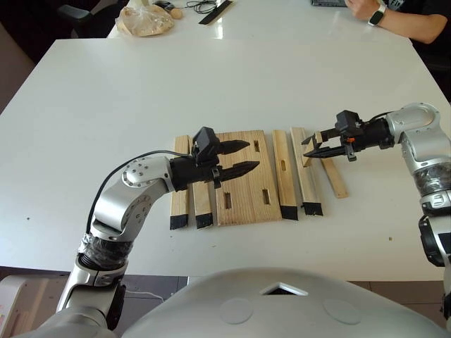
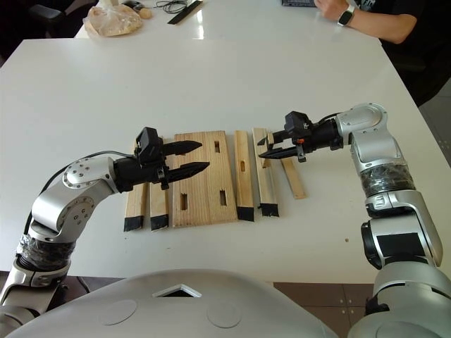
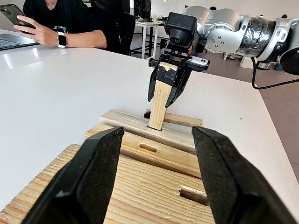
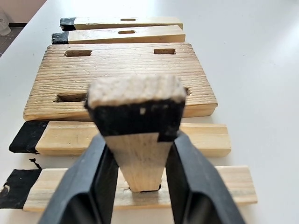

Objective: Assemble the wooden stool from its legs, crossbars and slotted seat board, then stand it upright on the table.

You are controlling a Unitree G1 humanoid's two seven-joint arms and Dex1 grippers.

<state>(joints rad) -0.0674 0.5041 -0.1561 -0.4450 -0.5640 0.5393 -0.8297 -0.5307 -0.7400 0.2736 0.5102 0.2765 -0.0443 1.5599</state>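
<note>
The slotted seat board [image 1: 243, 189] lies flat mid-table. Two black-tipped legs [image 1: 181, 193] lie along its left side and two more [image 1: 283, 176] along its right. My left gripper [image 1: 252, 155] hovers open just above the board's left part, with nothing between its fingers [image 3: 93, 182]. My right gripper [image 1: 305, 147] is shut on a short black-ended crossbar [image 4: 135, 116]. That crossbar [image 3: 159, 100] stands tilted with its lower end in the slot of the outer right leg [image 1: 304, 179].
A loose wooden bar [image 1: 335, 179] lies right of the legs, under my right gripper. A crumpled bag [image 1: 144, 20] and a dark strip [image 1: 215, 12] sit at the table's far edge. White tabletop stretches wide to the left and behind the parts.
</note>
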